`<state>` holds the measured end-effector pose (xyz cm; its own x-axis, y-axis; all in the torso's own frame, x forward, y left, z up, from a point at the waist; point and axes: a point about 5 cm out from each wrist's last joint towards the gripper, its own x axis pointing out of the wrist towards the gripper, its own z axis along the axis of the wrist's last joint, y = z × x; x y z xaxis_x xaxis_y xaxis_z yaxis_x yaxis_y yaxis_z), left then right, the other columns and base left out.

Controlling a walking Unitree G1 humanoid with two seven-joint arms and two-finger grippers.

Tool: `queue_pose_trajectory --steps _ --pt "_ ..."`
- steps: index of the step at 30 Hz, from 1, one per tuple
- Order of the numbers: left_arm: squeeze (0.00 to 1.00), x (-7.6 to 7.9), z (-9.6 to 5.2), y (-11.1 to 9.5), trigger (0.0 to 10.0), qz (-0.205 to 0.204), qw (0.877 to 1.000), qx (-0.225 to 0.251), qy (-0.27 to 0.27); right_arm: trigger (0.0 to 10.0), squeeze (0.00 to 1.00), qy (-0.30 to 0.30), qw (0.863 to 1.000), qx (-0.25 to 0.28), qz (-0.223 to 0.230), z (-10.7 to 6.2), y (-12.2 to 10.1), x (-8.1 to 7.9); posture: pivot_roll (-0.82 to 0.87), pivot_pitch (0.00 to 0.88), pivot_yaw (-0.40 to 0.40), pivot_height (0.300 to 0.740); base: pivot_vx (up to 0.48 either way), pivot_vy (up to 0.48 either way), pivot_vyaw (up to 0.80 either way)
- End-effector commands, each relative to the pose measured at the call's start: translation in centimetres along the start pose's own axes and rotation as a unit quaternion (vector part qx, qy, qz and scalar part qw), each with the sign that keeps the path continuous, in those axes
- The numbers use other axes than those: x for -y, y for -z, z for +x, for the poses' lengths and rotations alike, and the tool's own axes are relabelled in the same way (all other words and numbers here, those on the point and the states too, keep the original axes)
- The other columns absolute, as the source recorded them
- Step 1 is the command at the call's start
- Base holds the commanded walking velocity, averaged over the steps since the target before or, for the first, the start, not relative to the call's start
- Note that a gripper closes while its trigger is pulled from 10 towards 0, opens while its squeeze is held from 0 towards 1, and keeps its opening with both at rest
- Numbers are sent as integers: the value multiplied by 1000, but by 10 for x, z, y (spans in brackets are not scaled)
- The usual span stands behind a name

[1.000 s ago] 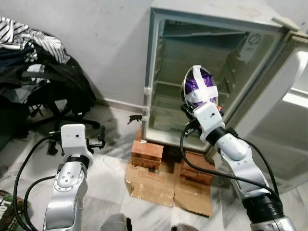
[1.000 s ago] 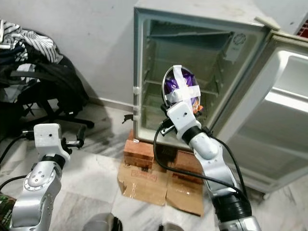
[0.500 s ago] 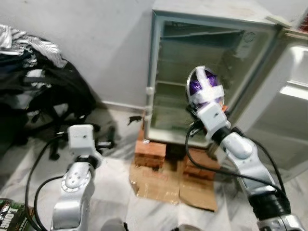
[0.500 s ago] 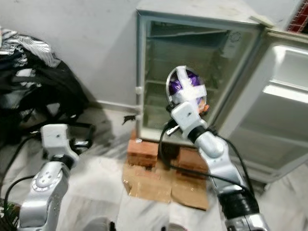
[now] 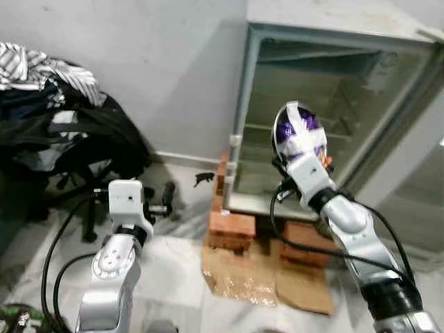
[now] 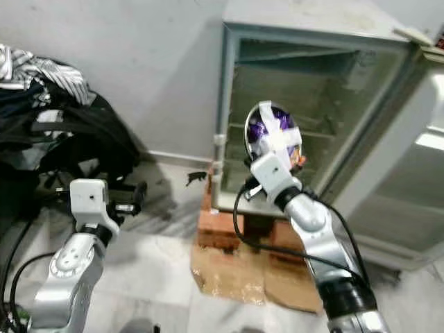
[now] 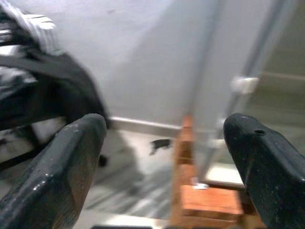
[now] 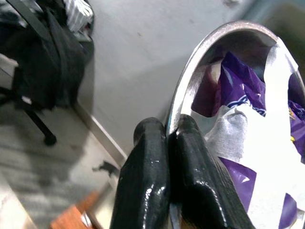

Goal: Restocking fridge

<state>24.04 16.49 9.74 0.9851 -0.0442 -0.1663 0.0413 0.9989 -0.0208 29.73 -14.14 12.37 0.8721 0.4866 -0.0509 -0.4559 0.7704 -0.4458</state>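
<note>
A: Right gripper [image 8: 164, 131]: fingers clenched on the metal rim of a steel bowl [image 5: 298, 130]. Bowl tipped up on edge, open face toward the camera, purple packets [image 8: 238, 90] inside, strapped in with crossed white tape [image 6: 277, 139].

B: Position against the fridge [image 5: 333, 118]?

A: Bowl held raised in front of the open compartment, at about mid-shelf height. Cannot tell whether it has passed the door frame. Fridge door [image 6: 423, 187] swung open to the robot's right. Fridge stands on bricks [image 5: 232, 225] over flattened cardboard [image 5: 267, 277].

B: Left side?

A: Left gripper [image 7: 167, 157]: fingers spread wide, nothing between them, low and left of the fridge, pointing toward the wall and bricks. Black office chair [image 5: 76, 152] piled with clothes at far left.
</note>
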Motion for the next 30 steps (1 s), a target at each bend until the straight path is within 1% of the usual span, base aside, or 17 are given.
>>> queue_pose_trajectory --steps 1,3,5,6,7,12,14,16,21,23,30 --pt "0 3 2 -2 10000 -4 1000 2 6 10000 0 12 1000 16 -20 -1 -8 11 54 0 -63 740 480 0 0" --pt "0 3 3 -2 10000 -3 1000 2 7 10000 0 13 1000 17 -22 -1 -8 11 53 0 -63 740 480 0 0" --pt "0 6 4 1 10000 11 1000 -11 16 10000 0 13 999 16 -26 -1 -8 12 51 0 -63 740 480 0 0" --pt "0 6 4 1 10000 11 1000 -11 16 10000 0 13 999 16 -26 -1 -8 12 51 0 -63 740 480 0 0" --pt "0 8 4 4 10000 12 999 -21 24 10000 0 14 999 16 -27 -1 -8 12 49 0 -63 740 480 0 0" --pt "0 11 4 4 10000 23 999 -21 32 10000 0 15 999 16 -28 -1 -8 11 48 0 -62 740 468 0 0" --pt "0 12 4 5 10000 22 999 -26 32 10000 0 16 999 15 -28 -1 -8 11 48 0 -61 740 439 0 0" --pt "0 14 4 9 10000 30 998 -38 39 10000 0 16 999 15 -29 -2 -7 10 47 0 -59 740 435 0 0" --pt "0 17 5 9 10000 32 998 -37 48 10000 0 16 999 16 -31 -1 -8 11 47 0 -59 740 434 0 0" --pt "0 15 5 9 10000 22 998 -39 40 10000 0 18 999 14 -32 -2 -7 11 48 0 -60 740 0 0 0" --pt "0 16 4 10 10000 26 998 -44 44 10000 0 23 999 2 -36 -6 -2 11 48 0 -61 740 0 0 0"
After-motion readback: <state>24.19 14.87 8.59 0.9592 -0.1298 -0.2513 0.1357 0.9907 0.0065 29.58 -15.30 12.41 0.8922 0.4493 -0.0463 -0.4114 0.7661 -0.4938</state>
